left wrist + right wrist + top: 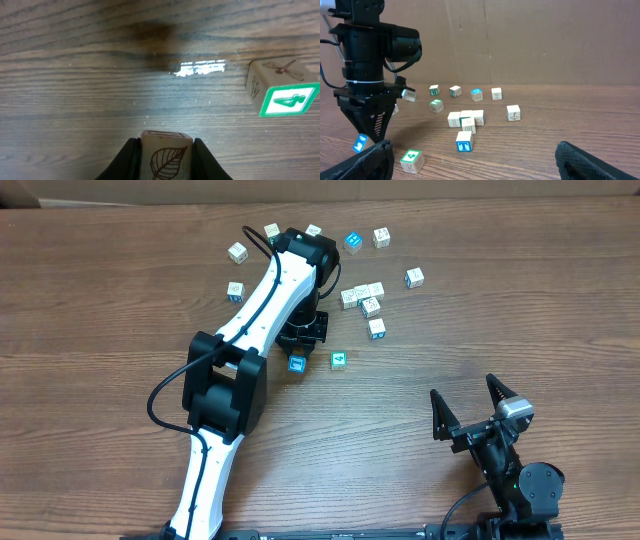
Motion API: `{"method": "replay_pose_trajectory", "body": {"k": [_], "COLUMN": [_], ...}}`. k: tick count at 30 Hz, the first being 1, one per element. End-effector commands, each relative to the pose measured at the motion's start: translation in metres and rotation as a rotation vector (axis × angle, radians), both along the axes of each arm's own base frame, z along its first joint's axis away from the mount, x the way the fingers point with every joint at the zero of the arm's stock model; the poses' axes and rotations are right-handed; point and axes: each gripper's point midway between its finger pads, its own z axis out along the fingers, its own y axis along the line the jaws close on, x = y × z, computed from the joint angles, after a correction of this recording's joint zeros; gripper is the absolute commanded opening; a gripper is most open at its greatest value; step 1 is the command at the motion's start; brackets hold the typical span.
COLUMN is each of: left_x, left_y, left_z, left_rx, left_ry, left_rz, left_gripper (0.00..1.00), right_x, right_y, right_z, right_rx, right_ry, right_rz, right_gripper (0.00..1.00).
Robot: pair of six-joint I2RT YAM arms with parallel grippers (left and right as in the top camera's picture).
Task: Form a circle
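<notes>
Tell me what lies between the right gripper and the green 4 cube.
Nothing: bare table between the right gripper and the green 4 cube, seen overhead.

overhead: high, straight down, whole table (520, 310) | left wrist: very near, facing wood ahead of left gripper (165, 157) jaws | right wrist: low, level, between right gripper (480, 167) jaws | shared: green 4 cube (285, 95), all three

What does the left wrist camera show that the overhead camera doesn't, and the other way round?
Only the left wrist view shows the leaf drawing on the cube clamped between the fingers of the left gripper. Only the overhead view shows the scattered cubes around the left arm, not yet in a circle, and the right gripper, open and holding nothing. Both views show the green-framed 4 cube lying on the wooden table.
</notes>
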Motion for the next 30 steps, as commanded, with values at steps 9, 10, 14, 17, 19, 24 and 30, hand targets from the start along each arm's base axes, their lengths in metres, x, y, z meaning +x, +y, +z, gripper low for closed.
{"method": "replay_pose_trajectory", "body": {"k": [9,10,14,17,19,24,30], "left_x": [0.009,0.009,0.012,0.017,0.018,0.020,0.020], "left_y": [-0.008,-0.008,-0.009,-0.005,-0.006,-0.007,-0.010], "left_z": [0.012,0.012,0.011,0.010,0.010,0.010,0.009], "left_rx": [-0.037,-0.037,-0.033,-0.008,-0.006,-0.015,-0.028], "left_ry": [-0.068,-0.071,-0.086,-0.111,-0.118,-0.123,-0.121], "left_rz": [0.062,0.069,0.089,0.110,0.129,0.132,0.134], "left_gripper": [0.04,0.04,0.04,0.04,0.04,0.04,0.04], "right_x": [0.001,0.001,0.001,0.001,0.001,0.001,0.001], "right_y": [-0.002,-0.002,-0.002,-0.002,-0.002,-0.002,-0.002], "right_z": [-0.002,-0.002,-0.002,-0.002,-0.002,-0.002,-0.002], "right_rx": [-0.005,-0.005,-0.005,-0.005,-0.005,-0.005,-0.005], "right_ry": [-0.005,-0.005,-0.005,-0.005,-0.006,-0.006,-0.005], "right_rz": [-0.010,-0.010,-0.010,-0.010,-0.010,-0.010,-0.010], "right_gripper": [1.00,1.00,1.00,1.00,1.00,1.00,1.00]}}
